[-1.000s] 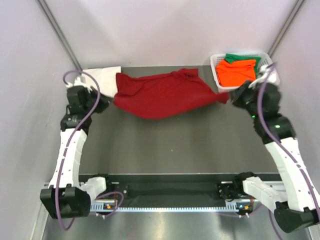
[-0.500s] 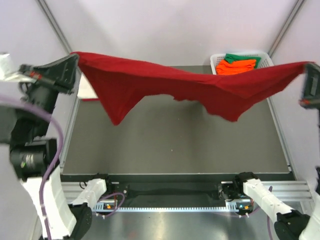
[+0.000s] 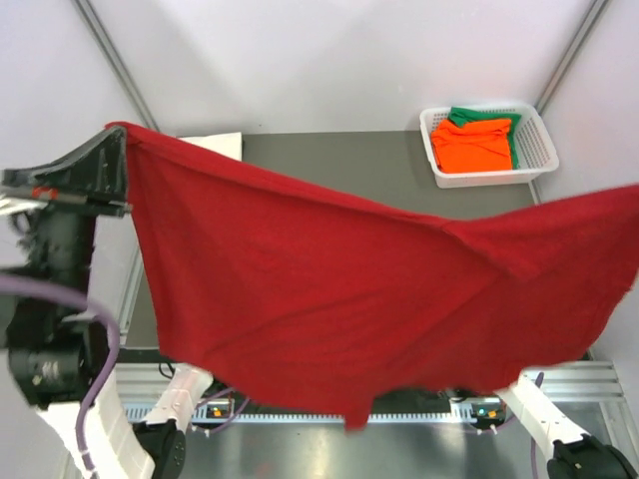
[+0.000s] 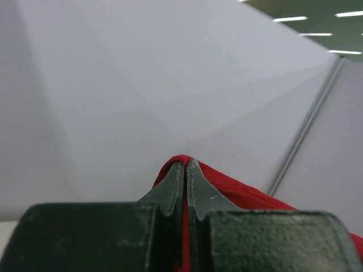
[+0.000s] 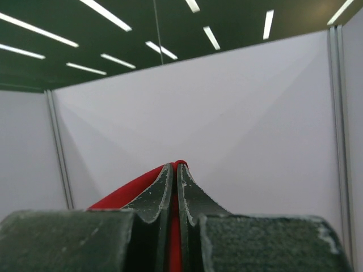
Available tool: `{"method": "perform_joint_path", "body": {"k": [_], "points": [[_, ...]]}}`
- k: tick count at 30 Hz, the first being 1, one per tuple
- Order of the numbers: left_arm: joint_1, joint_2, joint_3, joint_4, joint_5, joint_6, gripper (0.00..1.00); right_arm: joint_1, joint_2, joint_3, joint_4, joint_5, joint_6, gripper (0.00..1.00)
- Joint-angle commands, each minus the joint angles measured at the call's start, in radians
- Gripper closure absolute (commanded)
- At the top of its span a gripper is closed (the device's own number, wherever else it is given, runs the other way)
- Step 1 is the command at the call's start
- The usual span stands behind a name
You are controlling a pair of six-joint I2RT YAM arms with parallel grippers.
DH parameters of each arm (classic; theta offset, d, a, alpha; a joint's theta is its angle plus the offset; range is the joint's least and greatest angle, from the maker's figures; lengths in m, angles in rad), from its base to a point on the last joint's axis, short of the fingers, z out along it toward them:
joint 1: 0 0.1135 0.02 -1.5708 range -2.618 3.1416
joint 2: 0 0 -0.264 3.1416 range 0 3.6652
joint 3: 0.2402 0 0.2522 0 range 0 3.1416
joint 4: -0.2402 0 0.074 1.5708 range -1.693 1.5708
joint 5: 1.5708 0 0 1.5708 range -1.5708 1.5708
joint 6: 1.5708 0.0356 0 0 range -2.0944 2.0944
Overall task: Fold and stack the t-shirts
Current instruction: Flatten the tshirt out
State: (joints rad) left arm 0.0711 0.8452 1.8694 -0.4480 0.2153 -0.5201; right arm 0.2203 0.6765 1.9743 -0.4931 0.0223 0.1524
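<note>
A white basket (image 3: pixel 542 141) is seen at the far right corner of the desk (image 3: pixel 339 160). An orange t-shirt (image 3: pixel 474 145) is laid inside it. A green t-shirt (image 3: pixel 467 116) is tucked under the orange one, and only its back and right edges are shown. A white t-shirt (image 3: pixel 215 143) is laid flat at the far left corner of the desk, outside the basket.

The dark red t-shirt (image 3: pixel 329 289) is held up in the air and spread wide like a sheet between the two arms. Much of the desk is hidden behind it in the top view.

In the top view the left pincer (image 3: pixel 120 142) is seen at the shirt's upper left corner. The right pincer is cut off past the right edge there, and only a low part of the right arm (image 3: pixel 559 439) is shown at the bottom. The right pincer (image 5: pixel 174 165) is shown only by its own wrist camera. Both wrist views are filled with pale walls, and the desk is not seen in them.

The left pincer (image 4: pixel 186 164) is pressed shut on a fold of the red cloth. The right pincer is pressed shut on the red cloth too.

The left arm (image 3: pixel 60 299) is raised high, close to the top camera, with its pincer pointed to the right.
</note>
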Motion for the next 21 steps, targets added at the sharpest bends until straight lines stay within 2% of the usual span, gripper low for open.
{"method": "perform_joint_path", "body": {"k": [1,6,9,12,14,17,21], "points": [[0.001,0.018,-0.172,0.018,-0.12,0.051,1.0,-0.01,0.035,-0.175,0.034,-0.001,-0.022,1.0],[0.001,0.048,-0.558,0.193,-0.198,0.086,1.0,-0.01,0.096,-0.469,0.146,0.019,-0.013,1.0],[0.001,0.113,-0.741,0.32,-0.266,0.1,1.0,-0.012,0.171,-0.608,0.241,0.008,-0.01,1.0],[0.001,0.225,-0.857,0.402,-0.283,0.098,1.0,-0.013,0.263,-0.759,0.367,0.004,-0.011,1.0],[0.001,0.334,-0.918,0.523,-0.269,0.095,1.0,-0.016,0.325,-0.828,0.485,-0.001,-0.011,1.0],[0.001,0.512,-0.932,0.662,-0.231,0.08,1.0,-0.029,0.492,-0.914,0.647,-0.015,-0.019,1.0],[0.004,0.751,-0.816,0.694,-0.22,0.057,1.0,-0.053,0.784,-0.833,0.726,-0.065,-0.017,1.0]]}}
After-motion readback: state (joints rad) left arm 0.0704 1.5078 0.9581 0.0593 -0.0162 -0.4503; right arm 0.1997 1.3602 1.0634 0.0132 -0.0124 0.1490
